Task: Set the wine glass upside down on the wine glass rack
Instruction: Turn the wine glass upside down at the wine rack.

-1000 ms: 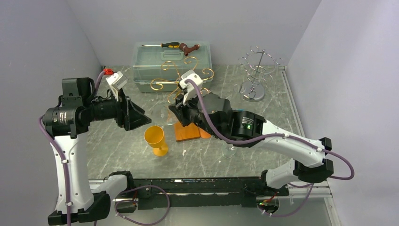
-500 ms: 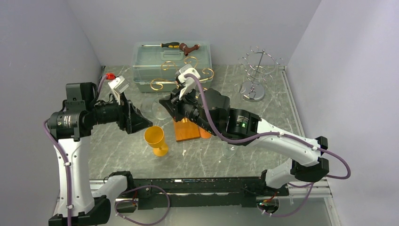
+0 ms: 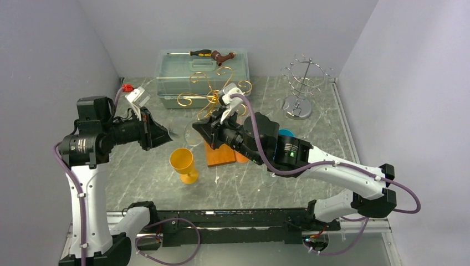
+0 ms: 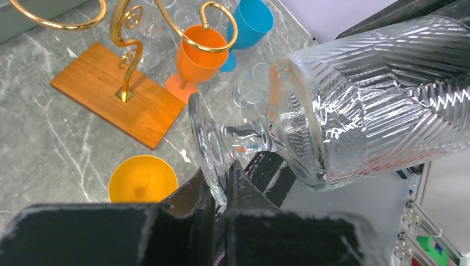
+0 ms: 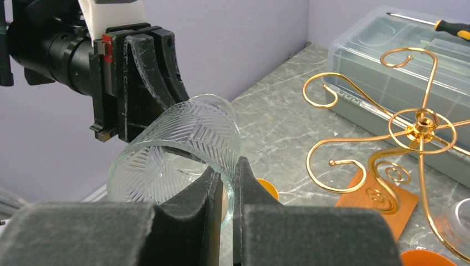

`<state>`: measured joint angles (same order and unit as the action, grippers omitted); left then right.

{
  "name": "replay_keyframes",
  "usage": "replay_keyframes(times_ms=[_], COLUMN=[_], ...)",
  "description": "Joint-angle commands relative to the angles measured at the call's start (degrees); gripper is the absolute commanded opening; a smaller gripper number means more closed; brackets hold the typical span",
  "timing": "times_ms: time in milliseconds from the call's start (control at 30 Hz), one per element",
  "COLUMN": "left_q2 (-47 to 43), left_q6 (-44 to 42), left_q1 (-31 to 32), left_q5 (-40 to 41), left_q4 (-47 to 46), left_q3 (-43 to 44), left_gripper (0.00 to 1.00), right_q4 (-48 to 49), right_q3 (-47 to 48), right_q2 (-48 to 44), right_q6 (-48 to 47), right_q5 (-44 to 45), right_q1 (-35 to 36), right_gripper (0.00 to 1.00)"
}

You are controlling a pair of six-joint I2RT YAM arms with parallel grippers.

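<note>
– Looking from above first: where is the glass (image 3: 185, 136)?
– In the air, lying sideways over the table (image 3: 138, 172), just left of the gold rack (image 3: 213, 91). The left gripper (image 3: 166, 134) is at one end and the right gripper (image 3: 200, 128) at the other.
– Counts there?
– One yellow cup (image 3: 183, 162), one box (image 3: 202, 72) with one screwdriver (image 3: 199, 53) on its lid, and one wire stand (image 3: 302, 83) far right.
– Left wrist?
– Its fingers are shut narrow on the edge of the glass's foot, and the stem runs away from them to the ribbed bowl. Below are one orange cup (image 4: 202, 52), one blue cup (image 4: 249, 22) and the yellow one. There is at least one small clear glass (image 4: 252, 88). Others behind the gold wire are too faint to count.
– Right wrist?
– Its fingers are nipped thin across the bowl's wall at the rim, one inside and one outside. There is one gold rack here, on one wooden base.
– How will it handle?
– Stiff, fairly heavy for its size, slick and breakable, I'd judge. A pinch on a thin edge could let it swivel. The stem or foot looks the safer hold, since the foot probably has to slide into a hook with the bowl hanging down.
</note>
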<state>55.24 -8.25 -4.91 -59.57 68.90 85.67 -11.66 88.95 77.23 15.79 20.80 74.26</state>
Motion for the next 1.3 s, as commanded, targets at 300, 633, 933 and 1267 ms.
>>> replay_keyframes(times_ms=[300, 633, 933, 1267], left_q2=[1.0, -0.5, -6.9, -10.6], left_q6=[-3.1, -8.2, -34.1, -59.1], left_q1=[0.6, 0.6, 0.6, 0.6], left_q5=[-4.8, -1.8, 5.3, 3.4], left_q4=[-5.2, -4.5, -7.2, -8.8], left_q3=[1.9, 1.7, -1.2, -3.7], left_gripper=[0.38, 0.00, 0.00, 0.00], right_q4=[8.4, 5.4, -11.8, -19.8], right_q3=[-1.8, -1.0, 2.0, 6.2], right_q2=[-2.1, -1.0, -2.8, -4.0], right_q6=[6.8, 7.9, 8.7, 6.0], right_q5=[-6.7, -9.0, -10.8, -16.1], right_q1=[0.9, 0.9, 0.6, -0.5], right_gripper=[0.00, 0.22, 0.85, 1.00])
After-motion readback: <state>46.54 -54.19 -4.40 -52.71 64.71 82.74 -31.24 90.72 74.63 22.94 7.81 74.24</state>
